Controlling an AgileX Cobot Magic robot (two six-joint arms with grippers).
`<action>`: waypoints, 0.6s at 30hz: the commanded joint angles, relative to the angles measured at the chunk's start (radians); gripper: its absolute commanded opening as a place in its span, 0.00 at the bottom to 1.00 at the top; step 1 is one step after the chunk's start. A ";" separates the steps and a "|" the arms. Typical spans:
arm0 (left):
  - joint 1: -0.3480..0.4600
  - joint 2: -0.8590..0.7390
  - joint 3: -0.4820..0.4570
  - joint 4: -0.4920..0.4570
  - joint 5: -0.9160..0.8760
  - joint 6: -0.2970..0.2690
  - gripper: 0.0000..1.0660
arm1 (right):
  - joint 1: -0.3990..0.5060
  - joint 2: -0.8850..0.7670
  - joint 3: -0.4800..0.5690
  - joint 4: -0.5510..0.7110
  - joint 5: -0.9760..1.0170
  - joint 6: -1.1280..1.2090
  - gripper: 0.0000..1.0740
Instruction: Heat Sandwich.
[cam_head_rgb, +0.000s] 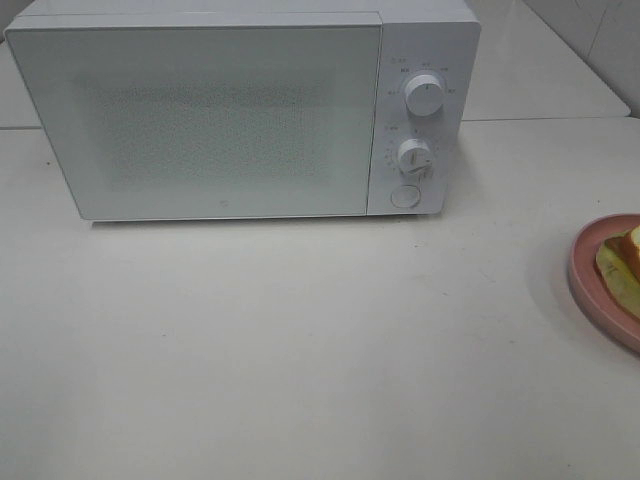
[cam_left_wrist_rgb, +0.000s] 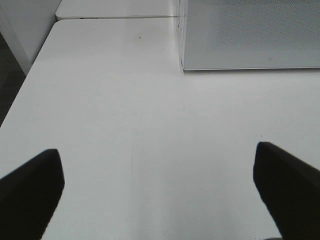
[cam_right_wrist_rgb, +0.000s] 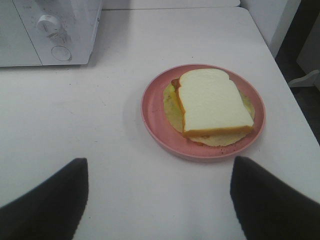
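The sandwich (cam_right_wrist_rgb: 212, 105) of thick white bread with golden-brown crust lies on the round pink plate (cam_right_wrist_rgb: 152, 117), at the right edge of the white table (cam_head_rgb: 300, 350). The white microwave oven (cam_head_rgb: 240, 115) stands far on the table with its door closed. My left pincer (cam_left_wrist_rgb: 160, 185) is spread wide over bare table and grasps nothing. My right pincer (cam_right_wrist_rgb: 160, 200) is released too, near the plate and not touching it.

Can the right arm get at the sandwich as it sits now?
Probably yes. The right gripper is open, empty, and facing the sandwich on its pink plate, with only bare table between them. The microwave stands off to the side.
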 joint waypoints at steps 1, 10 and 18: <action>0.001 -0.028 0.002 -0.008 -0.004 -0.006 0.92 | -0.008 -0.025 0.002 0.001 -0.010 -0.008 0.70; 0.001 -0.027 0.002 -0.008 -0.004 -0.007 0.92 | -0.008 -0.017 0.002 0.001 -0.010 -0.008 0.70; 0.001 -0.027 0.002 -0.008 -0.004 -0.007 0.92 | -0.008 -0.017 0.002 0.001 -0.010 -0.008 0.70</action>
